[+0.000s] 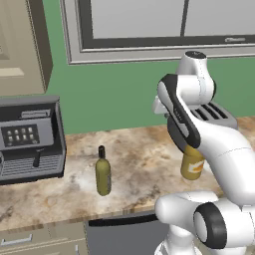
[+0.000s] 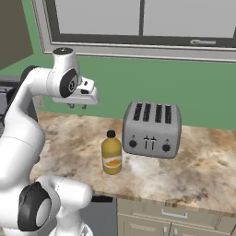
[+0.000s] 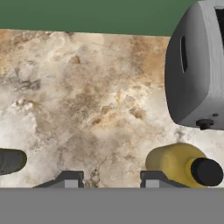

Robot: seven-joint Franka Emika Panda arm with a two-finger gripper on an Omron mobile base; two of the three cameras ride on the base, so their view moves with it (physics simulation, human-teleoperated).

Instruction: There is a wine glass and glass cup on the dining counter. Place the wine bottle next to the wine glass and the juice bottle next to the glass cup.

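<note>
The wine bottle (image 1: 103,173) is seen standing upright in the lower middle of the left base view, on the marbled table (image 1: 139,164), to the right of a coffee machine (image 1: 31,137) and well apart from it. The juice bottle (image 2: 112,153) is found upright in the centre of the right base view, just beside the front left corner of a toaster (image 2: 152,128); whether they touch cannot be told. In the hand view its black cap and amber shoulder are seen at the lower right, next to the right fingertip, and the dark base of the wine bottle at the lower left edge. The pincer (image 2: 77,105) is held in the air above the table, at the upper left of the right base view, with its fingertips (image 3: 70,179) spread apart and nothing between them. No wine glass and no glass cup are visible in these pictures. It is judged that the task is at its very beginning: neither bottle is grasped or placed, and both must yet be carried to the dining counter.
</note>
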